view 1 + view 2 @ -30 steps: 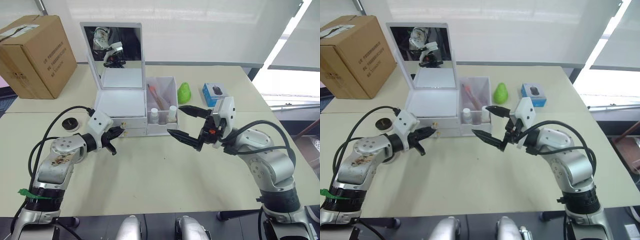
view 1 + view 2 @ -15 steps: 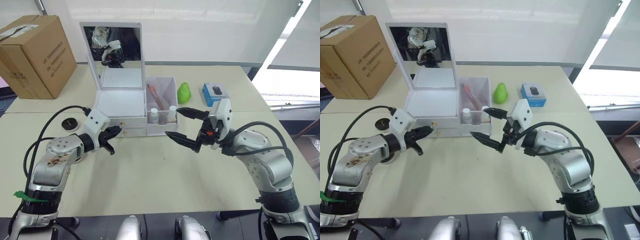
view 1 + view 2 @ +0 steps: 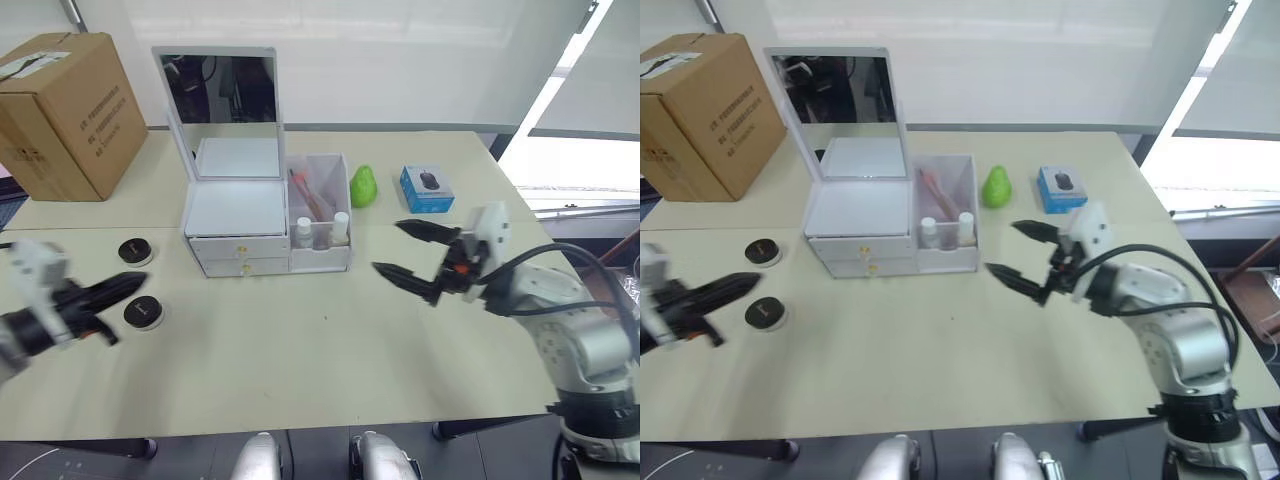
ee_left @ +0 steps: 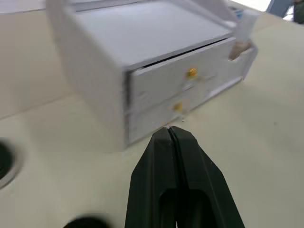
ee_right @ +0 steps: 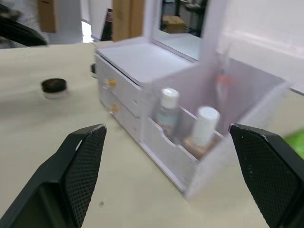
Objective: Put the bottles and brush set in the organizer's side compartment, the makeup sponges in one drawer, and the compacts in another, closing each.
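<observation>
An office or lab-style test room is suggested. Two plain beige worktops [image 3: 330,350] are pushed together, and behind them a wide window is covered by pale roller blinds [image 3: 400,50]. A brown cardboard shipping box [image 3: 62,110] is seen beyond the left tool [image 3: 128,285], and a boxed computer mouse [image 3: 427,187] lies just beyond the right tool [image 3: 412,251].

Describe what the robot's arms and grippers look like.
Both arms are silver-grey metal with rounded joints and looped black cables. The right gripper has a white housing and two tapered black fingers with cross-hatched pads. The left gripper has smooth black fingers.
</observation>
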You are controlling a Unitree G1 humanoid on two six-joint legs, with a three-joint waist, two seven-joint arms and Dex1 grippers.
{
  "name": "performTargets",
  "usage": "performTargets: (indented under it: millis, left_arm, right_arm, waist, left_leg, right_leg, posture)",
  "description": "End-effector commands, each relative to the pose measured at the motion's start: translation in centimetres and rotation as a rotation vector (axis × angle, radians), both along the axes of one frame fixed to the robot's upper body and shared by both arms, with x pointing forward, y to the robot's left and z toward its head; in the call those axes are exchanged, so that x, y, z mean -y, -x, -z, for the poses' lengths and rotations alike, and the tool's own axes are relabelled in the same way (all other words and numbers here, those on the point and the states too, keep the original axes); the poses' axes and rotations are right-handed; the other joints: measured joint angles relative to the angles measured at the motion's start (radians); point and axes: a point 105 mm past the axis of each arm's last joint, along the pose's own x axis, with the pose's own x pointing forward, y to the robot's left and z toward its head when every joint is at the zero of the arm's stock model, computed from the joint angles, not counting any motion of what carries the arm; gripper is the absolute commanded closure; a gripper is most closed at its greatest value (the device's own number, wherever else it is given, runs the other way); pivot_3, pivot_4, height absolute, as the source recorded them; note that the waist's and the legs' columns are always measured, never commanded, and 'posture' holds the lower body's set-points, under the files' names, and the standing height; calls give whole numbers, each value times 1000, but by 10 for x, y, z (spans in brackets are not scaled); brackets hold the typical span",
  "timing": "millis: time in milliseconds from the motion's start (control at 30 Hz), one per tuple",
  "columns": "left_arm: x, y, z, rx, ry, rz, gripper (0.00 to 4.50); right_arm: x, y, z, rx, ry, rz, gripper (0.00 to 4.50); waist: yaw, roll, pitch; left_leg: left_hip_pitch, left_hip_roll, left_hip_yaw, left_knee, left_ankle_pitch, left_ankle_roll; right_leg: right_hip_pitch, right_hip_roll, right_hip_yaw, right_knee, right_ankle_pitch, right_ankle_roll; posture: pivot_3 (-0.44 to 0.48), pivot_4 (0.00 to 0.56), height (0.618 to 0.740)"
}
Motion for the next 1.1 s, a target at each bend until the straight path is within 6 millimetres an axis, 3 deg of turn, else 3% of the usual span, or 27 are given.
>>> performTargets:
  millis: [33,133,200,300,433,633,733,800,1100]
  left_arm:
    - [-57,26,-11,12,-110,-161,3918]
    - [-90,43,-6,-30,-185,-259,2980]
    - [-103,48,-7,-21,-193,-298,2235]
    - [-113,50,-4,-32,-207,-310,1361]
    - [-115,48,0,-35,-212,-295,143]
    - [-106,42,7,-24,-174,-252,68]
    - [-85,35,14,0,-135,-198,68]
    - [-61,29,21,33,-103,-158,68]
    - [82,6,54,226,83,-91,68]
  right_arm:
    - [56,5,-1,25,52,133,0]
    - [107,13,11,-15,111,265,0]
    - [128,18,18,-36,137,325,0]
    - [139,23,27,-52,163,356,0]
    - [139,24,30,-47,155,362,0]
    - [127,18,28,-28,140,356,0]
    - [108,10,18,5,115,312,0]
    - [83,5,8,32,83,241,0]
    - [-29,-4,-32,114,-49,-142,0]
  waist:
    - [5,0,0]
    - [8,0,0]
    - [8,0,0]
    - [6,-1,0]
    - [0,0,0]
    - [-1,0,0]
    - [-1,1,0]
    - [-1,0,0]
    - [5,-4,-2]
  left_leg:
    - [1,0,1,0,0,0]
    - [0,-1,6,0,0,0]
    - [-1,-2,10,-3,-1,-1]
    - [-2,-1,10,-3,-5,-8]
    - [-2,0,10,-3,-5,-8]
    - [-2,0,11,-3,-3,-5]
    - [-2,0,11,-3,-3,-6]
    - [-2,0,11,-3,-3,-6]
    - [-6,-1,10,0,0,0]
  right_leg:
    - [1,-1,0,-1,0,0]
    - [1,-8,-4,-1,-1,1]
    - [0,-13,-7,-1,-1,2]
    - [-1,-14,-9,-1,-1,2]
    - [-1,-14,-9,0,-1,2]
    - [0,-13,-9,0,-1,2]
    - [0,-13,-9,0,-1,2]
    - [0,-14,-9,0,-1,2]
    - [4,-12,-7,0,4,9]
  posture:
    - [0,150,722]
    - [0,150,722]
    - [0,150,722]
    - [0,150,722]
    - [0,150,722]
    - [0,150,722]
    - [0,150,722]
    - [0,150,722]
    - [0,150,722]
